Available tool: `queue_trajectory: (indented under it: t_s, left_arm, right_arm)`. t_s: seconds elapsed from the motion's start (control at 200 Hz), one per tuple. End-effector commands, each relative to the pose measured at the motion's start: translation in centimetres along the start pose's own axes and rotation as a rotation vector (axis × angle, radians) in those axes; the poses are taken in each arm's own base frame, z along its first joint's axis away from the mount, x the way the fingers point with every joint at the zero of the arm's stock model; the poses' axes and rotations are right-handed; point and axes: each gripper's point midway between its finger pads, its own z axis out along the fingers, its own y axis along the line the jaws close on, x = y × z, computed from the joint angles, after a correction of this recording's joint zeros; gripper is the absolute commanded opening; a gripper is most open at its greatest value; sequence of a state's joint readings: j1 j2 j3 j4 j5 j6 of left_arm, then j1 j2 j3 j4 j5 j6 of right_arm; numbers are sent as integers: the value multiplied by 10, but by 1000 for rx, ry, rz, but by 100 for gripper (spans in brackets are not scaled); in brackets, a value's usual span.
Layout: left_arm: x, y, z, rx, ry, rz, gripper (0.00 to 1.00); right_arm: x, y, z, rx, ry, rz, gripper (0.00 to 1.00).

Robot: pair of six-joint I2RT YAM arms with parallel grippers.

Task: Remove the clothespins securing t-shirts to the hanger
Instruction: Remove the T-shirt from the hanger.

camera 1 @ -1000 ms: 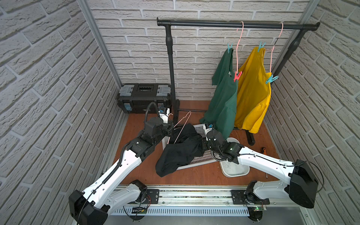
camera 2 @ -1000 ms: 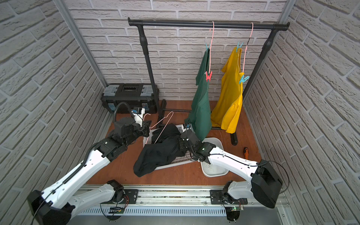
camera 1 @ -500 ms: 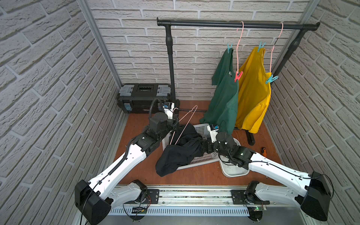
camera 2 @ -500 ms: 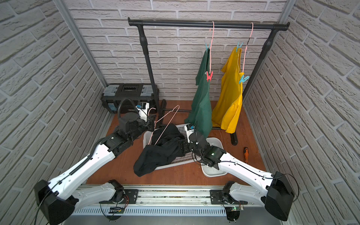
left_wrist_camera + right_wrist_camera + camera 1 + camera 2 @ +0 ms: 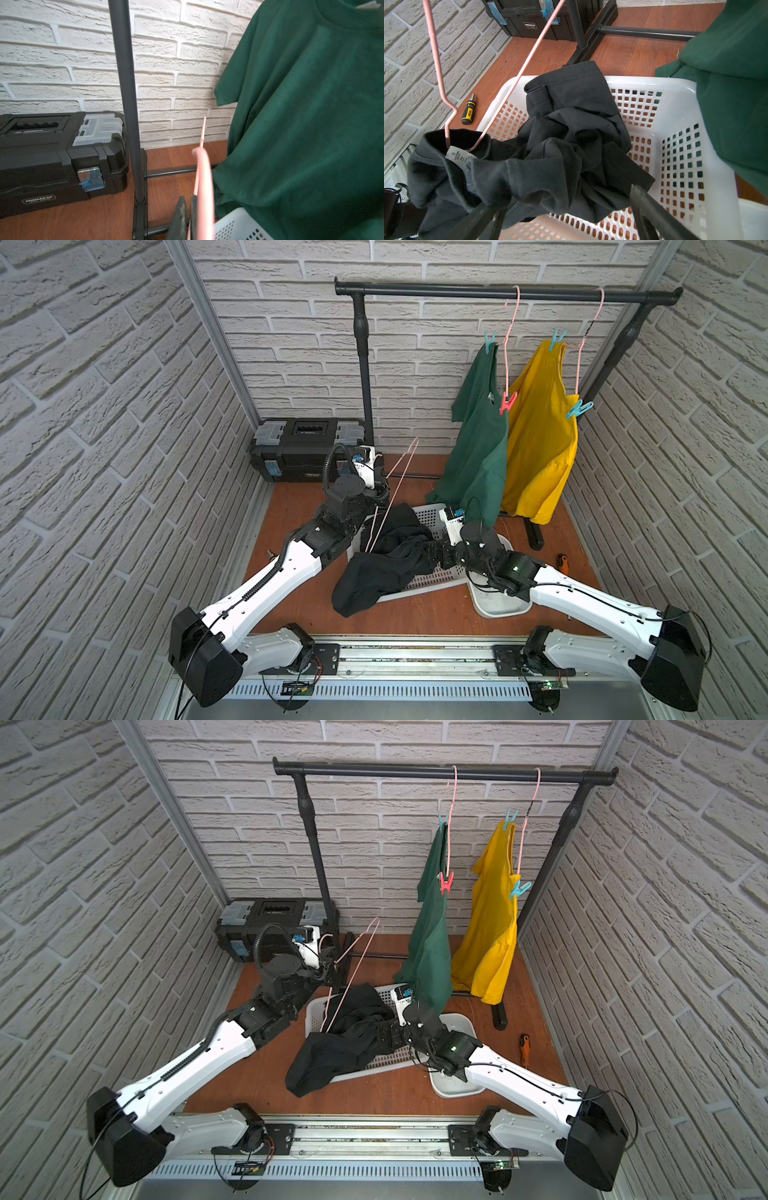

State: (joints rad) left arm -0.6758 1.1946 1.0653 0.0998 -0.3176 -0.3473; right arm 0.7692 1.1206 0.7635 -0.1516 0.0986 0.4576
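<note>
Two sets of jaws, two states: left gripper (image 5: 188, 207) clamped shut on the wire of the pink hanger (image 5: 204, 176); right gripper (image 5: 560, 201) spread wide over the black t-shirt (image 5: 571, 135), gripping nothing. Black t-shirt slumped across the white basket (image 5: 675, 87), hanger threaded through its collar, no clothespin visible there, perhaps buried in folds. Farther out, under the rail (image 5: 498, 292), green t-shirt (image 5: 478, 439) and yellow t-shirt (image 5: 540, 439) pinned by one red clothespin (image 5: 508, 402) and three teal clothespins (image 5: 579, 409). Likely light, stiff, springy; best pinched at the flared tails. Cloth soft, prone to snag.
</note>
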Motion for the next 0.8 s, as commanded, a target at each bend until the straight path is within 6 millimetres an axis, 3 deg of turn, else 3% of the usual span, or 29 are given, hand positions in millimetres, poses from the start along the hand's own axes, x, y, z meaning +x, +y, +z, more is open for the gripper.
queue_trajectory:
  t_s: [0.0, 0.255, 0.565, 0.795]
  left_arm:
    - [-38, -1, 1, -21, -139, -28, 0]
    - [-48, 0, 6, -48, -173, -24, 0]
    - [-78, 18, -5, -124, -245, -28, 0]
    - [-74, 23, -5, -118, -220, -26, 0]
  right_arm:
    - [-6, 0, -1, -7, -22, -8, 95]
    - [-7, -2, -4, -1, -27, -11, 99]
    - [-11, -14, -14, 34, -37, -13, 100]
    - [-14, -32, -31, 63, -46, -12, 100]
